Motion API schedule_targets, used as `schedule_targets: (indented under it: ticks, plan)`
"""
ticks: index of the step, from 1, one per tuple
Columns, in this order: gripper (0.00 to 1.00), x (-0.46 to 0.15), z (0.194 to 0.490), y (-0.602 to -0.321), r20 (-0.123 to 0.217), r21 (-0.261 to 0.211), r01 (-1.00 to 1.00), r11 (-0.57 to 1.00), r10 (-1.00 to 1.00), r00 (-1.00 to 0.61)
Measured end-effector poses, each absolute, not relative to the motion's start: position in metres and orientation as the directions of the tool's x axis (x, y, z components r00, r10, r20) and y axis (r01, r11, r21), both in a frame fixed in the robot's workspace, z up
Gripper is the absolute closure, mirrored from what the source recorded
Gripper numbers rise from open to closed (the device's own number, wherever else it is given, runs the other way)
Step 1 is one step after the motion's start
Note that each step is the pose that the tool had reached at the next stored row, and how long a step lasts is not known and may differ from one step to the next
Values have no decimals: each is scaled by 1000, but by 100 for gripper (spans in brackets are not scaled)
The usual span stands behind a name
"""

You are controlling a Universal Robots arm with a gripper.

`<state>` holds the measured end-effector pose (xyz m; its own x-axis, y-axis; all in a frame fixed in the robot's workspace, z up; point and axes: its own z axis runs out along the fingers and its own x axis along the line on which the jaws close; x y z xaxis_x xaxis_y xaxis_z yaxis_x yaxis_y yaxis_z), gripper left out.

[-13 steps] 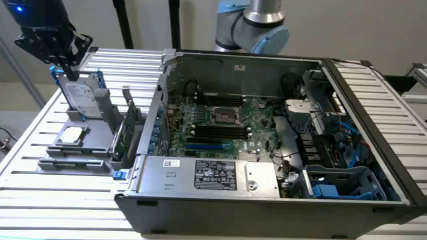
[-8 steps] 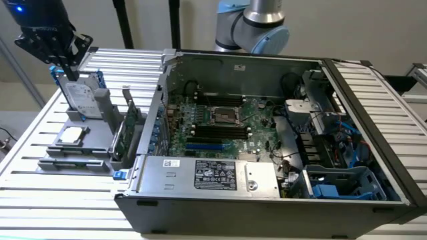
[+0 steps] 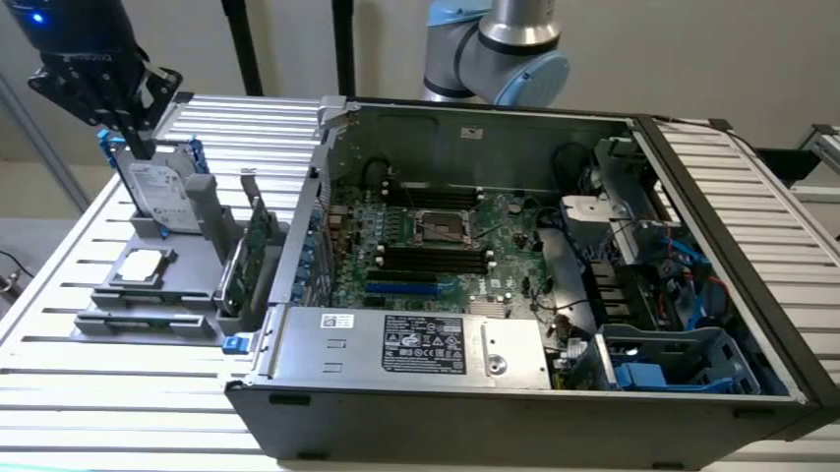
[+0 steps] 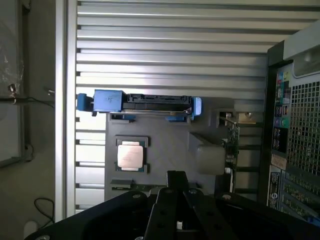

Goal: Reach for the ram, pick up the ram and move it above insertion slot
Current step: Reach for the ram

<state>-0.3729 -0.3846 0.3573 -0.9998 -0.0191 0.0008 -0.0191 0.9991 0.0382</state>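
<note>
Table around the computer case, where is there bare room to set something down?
Bare slats lie in front of the gray parts holder, toward the exterior view's lower left, and behind it beside the rear corner of the computer case. Crowded: the holder, carrying hard drive, CPU and expansion card, and the case interior.

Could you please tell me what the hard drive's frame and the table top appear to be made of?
Hard drive frame: probably plastic, matte blue, with moulded clip shapes at its ends. Table top: likely aluminium, silvery ribbed slats that catch bright reflections.
</note>
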Motion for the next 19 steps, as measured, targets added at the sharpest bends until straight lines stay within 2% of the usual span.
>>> schedule_targets:
  ticks: [19]
  plan:
    - [89,-374,344,-465,7,38,-19,999,-19,-1000]
